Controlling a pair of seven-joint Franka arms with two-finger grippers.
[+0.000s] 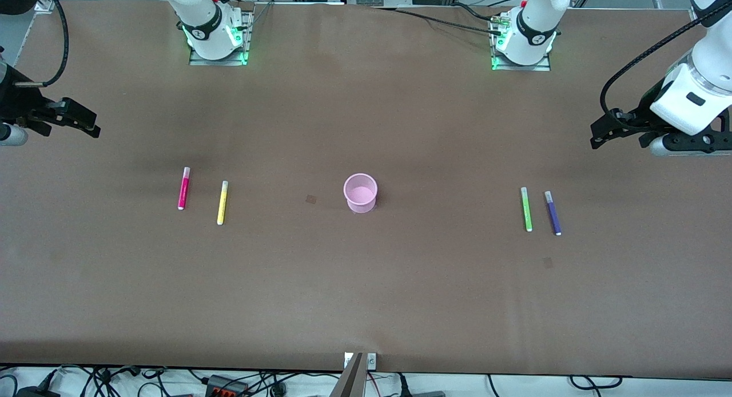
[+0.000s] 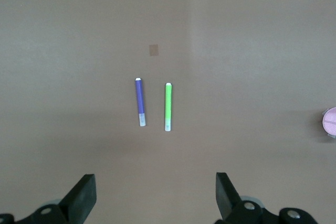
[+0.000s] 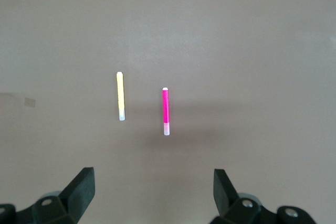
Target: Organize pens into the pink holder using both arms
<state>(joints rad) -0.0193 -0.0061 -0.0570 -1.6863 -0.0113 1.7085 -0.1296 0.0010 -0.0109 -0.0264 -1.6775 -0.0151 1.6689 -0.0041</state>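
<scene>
Both black two-finger grippers, the left gripper (image 2: 152, 198) and the right gripper (image 3: 152, 195), are held wide open and empty above the brown table (image 1: 366, 294), with the purple (image 1: 553, 213) and light-green (image 1: 526, 209) marker pens toward the left arm's end, the magenta (image 1: 183, 188) and yellow (image 1: 222, 202) ones toward the right arm's, and the round pale-pink translucent plastic cup (image 1: 361, 193) standing upright between the pairs.

Four pens lie on the bench: one magenta pen (image 1: 183, 188), one yellow pen (image 1: 222, 202), one light green pen (image 1: 526, 209) and one purple pen (image 1: 552, 213). One pink holder (image 1: 360, 193) stands at frame centre.
</scene>
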